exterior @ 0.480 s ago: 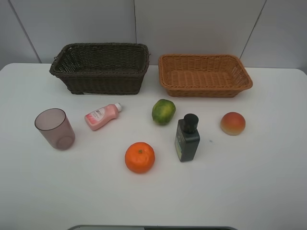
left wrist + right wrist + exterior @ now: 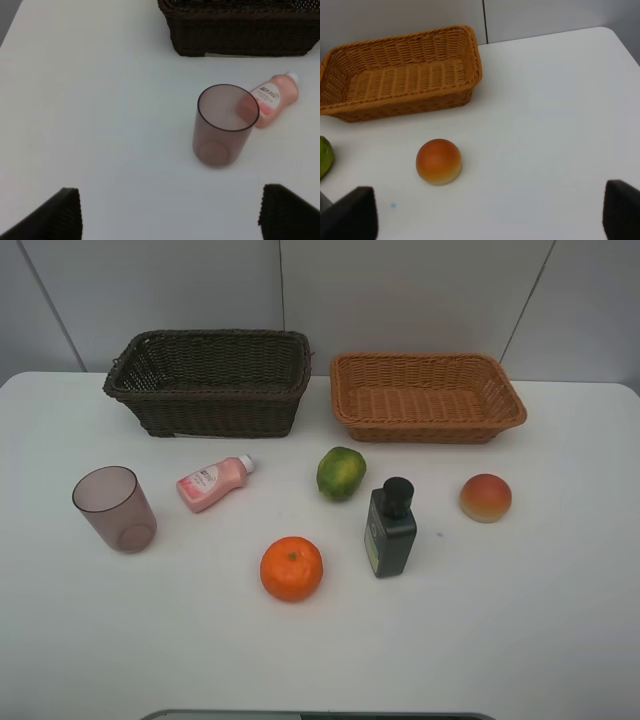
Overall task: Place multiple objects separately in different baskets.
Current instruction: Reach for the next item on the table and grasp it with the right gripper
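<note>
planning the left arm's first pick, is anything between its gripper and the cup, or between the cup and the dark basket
Nothing visible does. Only bare table lies between the open left gripper and the cup. The pink bottle lies beside the cup's way to the dark basket, not on it.

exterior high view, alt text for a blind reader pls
Six items sit on a white table in front of two wicker baskets, a dark brown basket at left and a light orange basket at right. From left: mauve cup, pink bottle on its side, orange, green fruit, upright dark green bottle, peach.
</note>
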`<state>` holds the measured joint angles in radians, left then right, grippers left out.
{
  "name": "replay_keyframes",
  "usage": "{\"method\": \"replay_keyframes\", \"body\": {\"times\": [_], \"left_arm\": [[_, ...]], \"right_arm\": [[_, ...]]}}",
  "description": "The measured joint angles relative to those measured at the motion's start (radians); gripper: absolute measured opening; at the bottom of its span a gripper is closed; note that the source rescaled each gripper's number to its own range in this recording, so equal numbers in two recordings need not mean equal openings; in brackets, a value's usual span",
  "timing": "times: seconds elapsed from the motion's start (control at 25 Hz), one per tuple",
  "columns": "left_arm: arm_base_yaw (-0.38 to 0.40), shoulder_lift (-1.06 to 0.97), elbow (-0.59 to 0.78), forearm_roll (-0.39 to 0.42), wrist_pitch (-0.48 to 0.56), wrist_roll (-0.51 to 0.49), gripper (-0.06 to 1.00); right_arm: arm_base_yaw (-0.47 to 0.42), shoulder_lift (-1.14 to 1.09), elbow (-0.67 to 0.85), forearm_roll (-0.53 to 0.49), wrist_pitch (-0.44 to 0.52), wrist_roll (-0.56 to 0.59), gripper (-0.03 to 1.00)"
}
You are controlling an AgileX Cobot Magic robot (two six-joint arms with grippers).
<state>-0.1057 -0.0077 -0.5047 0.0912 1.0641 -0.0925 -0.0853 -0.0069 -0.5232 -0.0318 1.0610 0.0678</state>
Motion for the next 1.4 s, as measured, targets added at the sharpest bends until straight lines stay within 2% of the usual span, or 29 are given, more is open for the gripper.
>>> {"method": "replay_keyframes", "body": {"times": [1.4], "left_arm": [[0.0, 0.0, 0.0, 0.0, 0.0, 0.0, 0.92]], "right_arm": [[0.0, 0.0, 0.0, 0.0, 0.0, 0.0, 1.0]]}}
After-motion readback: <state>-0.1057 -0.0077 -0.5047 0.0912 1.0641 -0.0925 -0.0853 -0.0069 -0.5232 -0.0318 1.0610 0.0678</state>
